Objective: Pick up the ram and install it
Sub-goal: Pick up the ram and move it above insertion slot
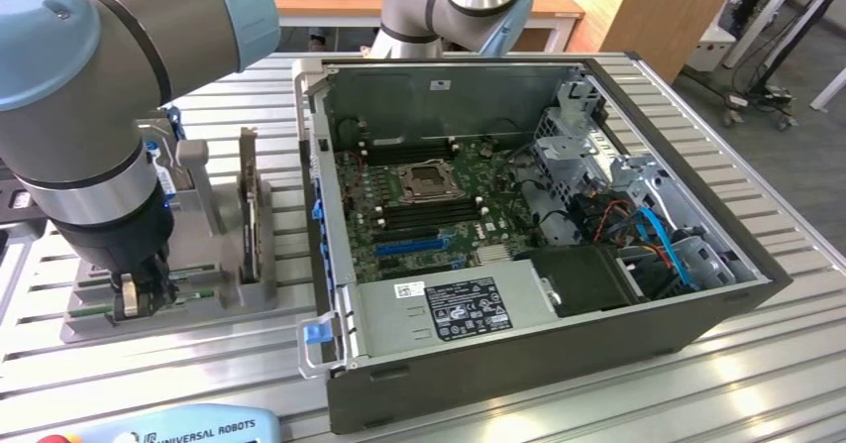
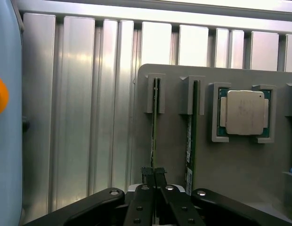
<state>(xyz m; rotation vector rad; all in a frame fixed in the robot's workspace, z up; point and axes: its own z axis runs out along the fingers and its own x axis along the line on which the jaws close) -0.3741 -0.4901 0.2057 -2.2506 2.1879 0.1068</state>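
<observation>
My gripper [image 2: 153,174] is squeezing the ram [image 2: 154,132] tight, and a crooked pull could jam it in its holder [image 2: 172,141].

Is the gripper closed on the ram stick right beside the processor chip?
No, the gripper is shut on the ram farther from the processor chip; the other stick stands between them.
</observation>
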